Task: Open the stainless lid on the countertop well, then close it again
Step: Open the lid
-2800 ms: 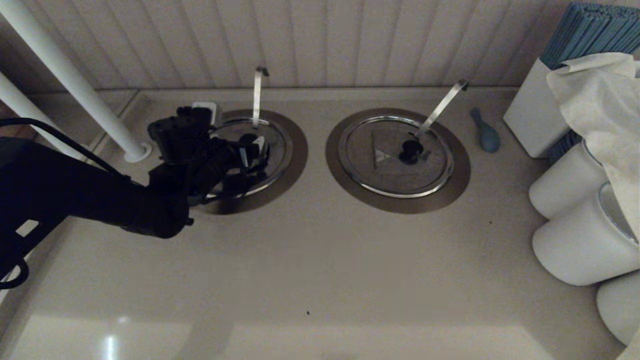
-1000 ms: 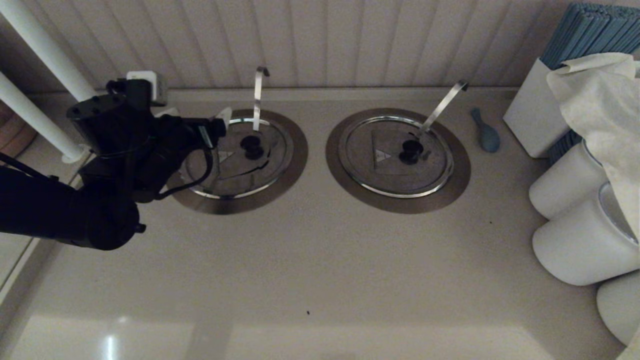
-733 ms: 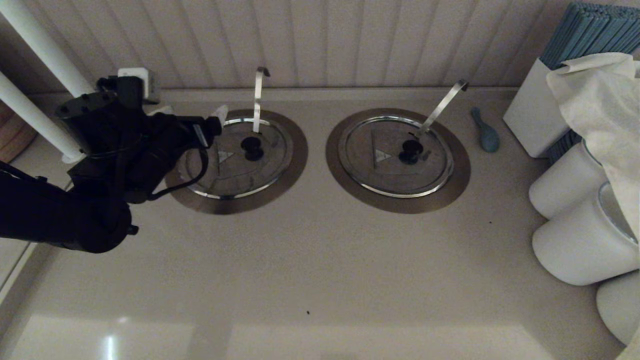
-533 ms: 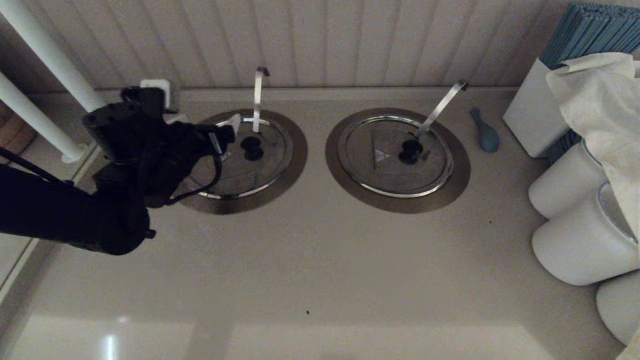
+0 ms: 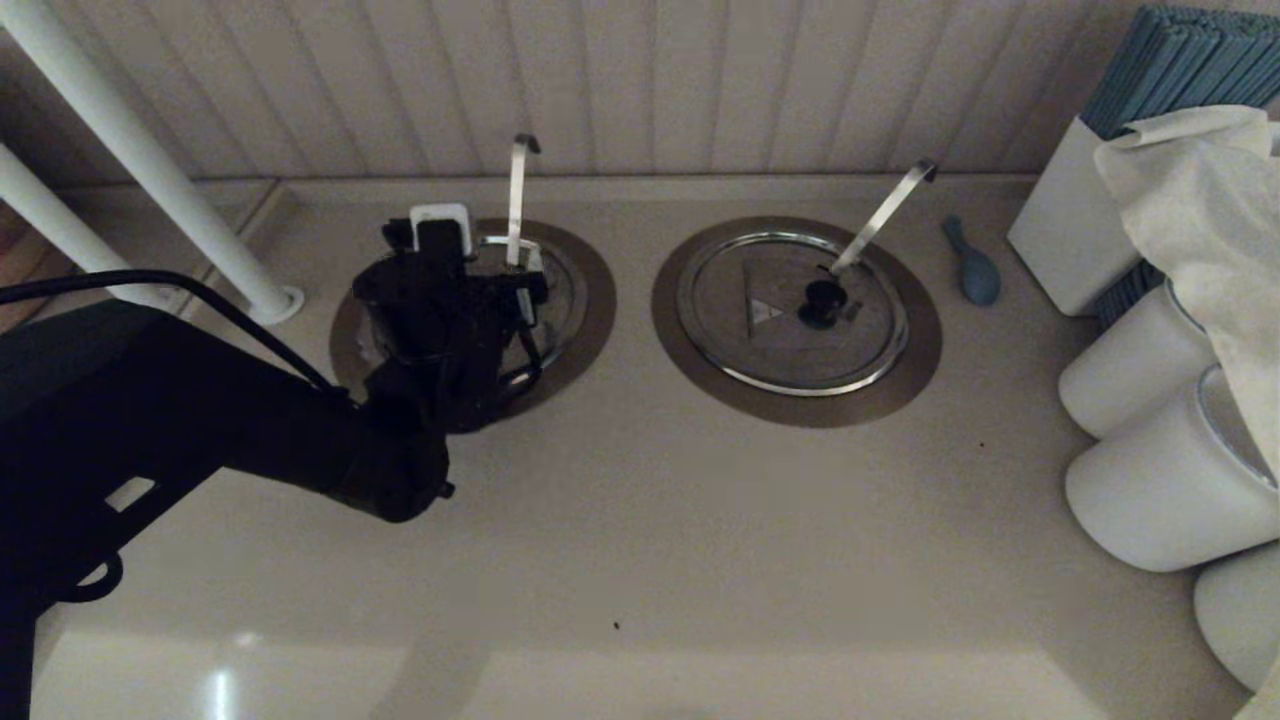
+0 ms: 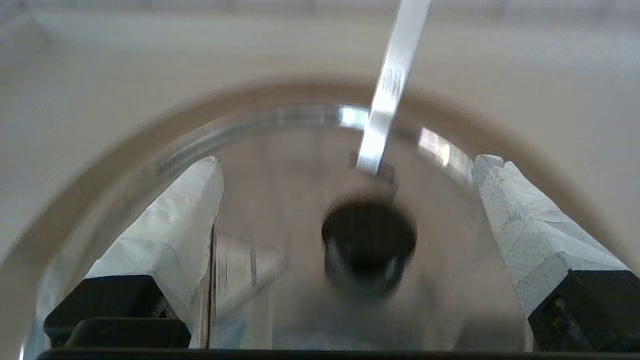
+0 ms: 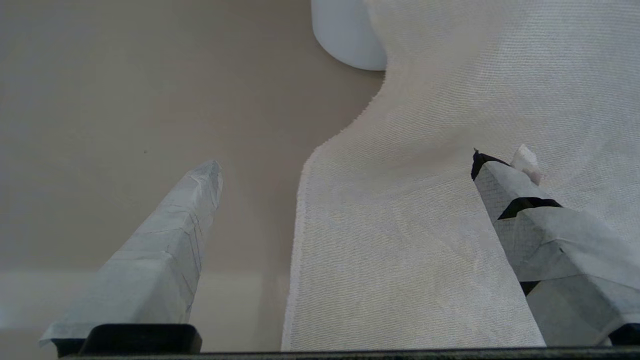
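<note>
The stainless lid (image 5: 562, 292) lies flat in the left countertop well (image 5: 592, 318), mostly hidden under my left arm in the head view. Its thin hook-tipped rod handle (image 5: 515, 195) stands up behind the gripper. My left gripper (image 5: 508, 298) hovers over the lid, open. In the left wrist view the black knob (image 6: 369, 237) sits between the spread fingers of the left gripper (image 6: 348, 165), touching neither, with the rod handle (image 6: 392, 85) beyond. My right gripper (image 7: 346, 162) is open over a white cloth (image 7: 440, 210) and is out of the head view.
The twin lid (image 5: 740, 345) with its strip handle sits in the right well. A blue spoon (image 5: 970, 265), a white box (image 5: 1065, 225) of blue sticks, white canisters (image 5: 1160, 480) and a draped cloth (image 5: 1200, 200) crowd the right. White poles (image 5: 150, 160) stand at the left.
My left arm, drawn back to the left of the well a second ago, has swung right and now sits over the lid with the knob between its open fingers.
</note>
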